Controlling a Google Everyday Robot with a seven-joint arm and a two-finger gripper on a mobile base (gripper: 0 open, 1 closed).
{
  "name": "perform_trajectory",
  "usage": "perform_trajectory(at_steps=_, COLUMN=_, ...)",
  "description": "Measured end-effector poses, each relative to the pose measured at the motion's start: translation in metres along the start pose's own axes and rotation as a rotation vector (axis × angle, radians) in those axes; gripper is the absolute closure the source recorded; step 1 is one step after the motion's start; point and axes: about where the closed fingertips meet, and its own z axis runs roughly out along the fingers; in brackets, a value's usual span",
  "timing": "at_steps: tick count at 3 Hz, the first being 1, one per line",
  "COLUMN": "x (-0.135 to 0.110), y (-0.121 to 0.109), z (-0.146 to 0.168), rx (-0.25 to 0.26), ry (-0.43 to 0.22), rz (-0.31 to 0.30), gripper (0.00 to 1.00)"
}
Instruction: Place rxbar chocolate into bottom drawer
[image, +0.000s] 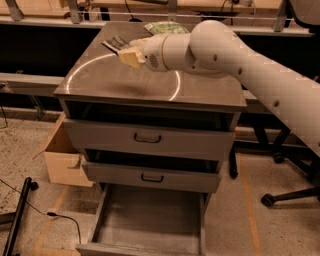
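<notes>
The rxbar chocolate (114, 44), a flat dark bar with pale markings, sticks out to the left of my gripper (129, 54). The gripper is shut on it, above the back left of the cabinet top (100, 80). A shadow lies on the top below the gripper. The bottom drawer (150, 220) is pulled open at the foot of the cabinet, and its grey inside shows nothing in it. The two upper drawers, with black handles, are nearly shut.
A green snack bag (165, 27) lies at the back of the cabinet top behind my arm. A cardboard box (62, 155) stands left of the cabinet. A black pole (17, 217) and cable lie on the floor at left. A chair base (282, 192) is at right.
</notes>
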Motion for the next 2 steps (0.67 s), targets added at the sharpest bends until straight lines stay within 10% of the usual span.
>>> perform_trajectory(at_steps=2, x=-0.0087, y=0.0072, z=-0.0249, rx=-0.002, ry=-0.043, rz=-0.048, gripper=1.00)
